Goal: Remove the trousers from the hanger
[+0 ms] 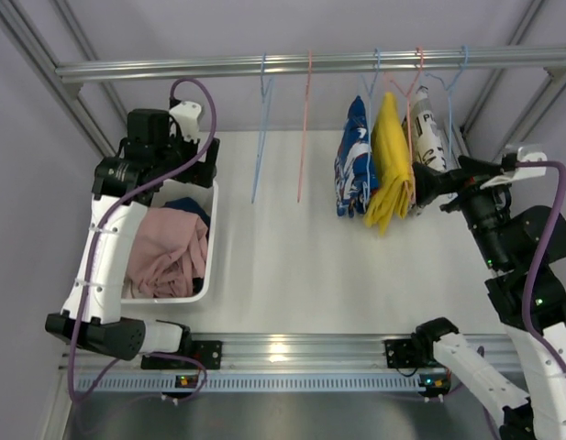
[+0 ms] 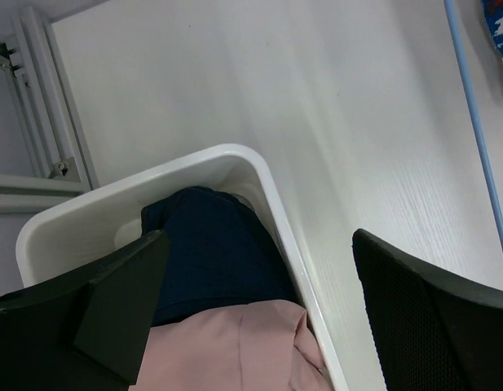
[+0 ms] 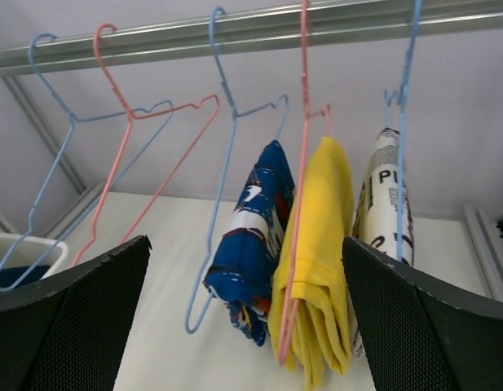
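Counting 5 wire hangers (image 3: pixel 303 98) on rail (image 1: pixel 310 64): 3 blue, 2 pink. Two at left bare: blue hanger (image 1: pixel 259 147), pink hanger (image 1: pixel 304 137). Other three loaded, packed side by side at right: blue patterned garment (image 1: pixel 356 160), yellow garment (image 1: pixel 391 165), white printed garment (image 1: pixel 429 137). Task pieces, 2 total, both in white bin (image 1: pixel 212 238) at left of surface (image 1: pixel 292 266): navy trousers (image 2: pixel 210 252) at far end, pink trousers (image 1: pixel 168 252) heaped nearer, overlapping navy's edge. Left end effector (image 2: pixel 259 244) above bin's far end, jaws spread wide, gripping nothing, navy cloth directly below. Right end effector (image 3: pixel 244 244) likewise spread wide, nothing between fingers, facing the three hung garments, close by yellow one; contact there: can't tell
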### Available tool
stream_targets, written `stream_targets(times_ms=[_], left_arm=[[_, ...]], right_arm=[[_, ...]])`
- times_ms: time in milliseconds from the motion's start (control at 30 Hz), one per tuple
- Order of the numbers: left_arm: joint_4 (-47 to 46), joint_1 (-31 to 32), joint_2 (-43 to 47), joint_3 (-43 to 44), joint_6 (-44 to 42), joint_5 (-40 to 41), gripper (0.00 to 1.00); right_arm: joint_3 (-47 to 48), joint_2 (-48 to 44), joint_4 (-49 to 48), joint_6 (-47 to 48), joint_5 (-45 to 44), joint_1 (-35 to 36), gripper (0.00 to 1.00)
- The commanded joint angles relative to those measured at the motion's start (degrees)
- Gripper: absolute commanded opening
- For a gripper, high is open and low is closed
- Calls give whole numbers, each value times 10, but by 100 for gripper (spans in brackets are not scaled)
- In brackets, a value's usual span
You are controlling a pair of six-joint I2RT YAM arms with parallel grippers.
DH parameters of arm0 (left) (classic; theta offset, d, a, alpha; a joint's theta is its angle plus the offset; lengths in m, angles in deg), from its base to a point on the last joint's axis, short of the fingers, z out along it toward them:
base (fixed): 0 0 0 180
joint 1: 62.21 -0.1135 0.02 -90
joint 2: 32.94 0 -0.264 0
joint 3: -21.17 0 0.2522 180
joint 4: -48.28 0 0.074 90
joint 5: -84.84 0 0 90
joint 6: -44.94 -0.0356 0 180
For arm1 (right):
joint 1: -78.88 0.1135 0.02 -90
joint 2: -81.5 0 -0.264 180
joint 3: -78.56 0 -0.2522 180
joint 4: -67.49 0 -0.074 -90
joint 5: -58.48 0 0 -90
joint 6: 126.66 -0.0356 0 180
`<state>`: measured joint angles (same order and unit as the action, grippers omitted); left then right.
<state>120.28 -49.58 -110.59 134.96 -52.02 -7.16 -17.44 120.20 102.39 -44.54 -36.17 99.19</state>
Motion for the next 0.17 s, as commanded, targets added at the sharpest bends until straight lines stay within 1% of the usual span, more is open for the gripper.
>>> stream_targets(times_ms=[0,33,133], left_arm=[[-44,5,21,-6,16,14,99],[-44,5,22,-7,15,33,99],[-51,5,34,-18,7,32,99]], right_arm=[[-17,-20,7,11,2,-39,99],[-20,-29,7,2,4,-45,99],[-34,-42,7,-6,15,-60,99]])
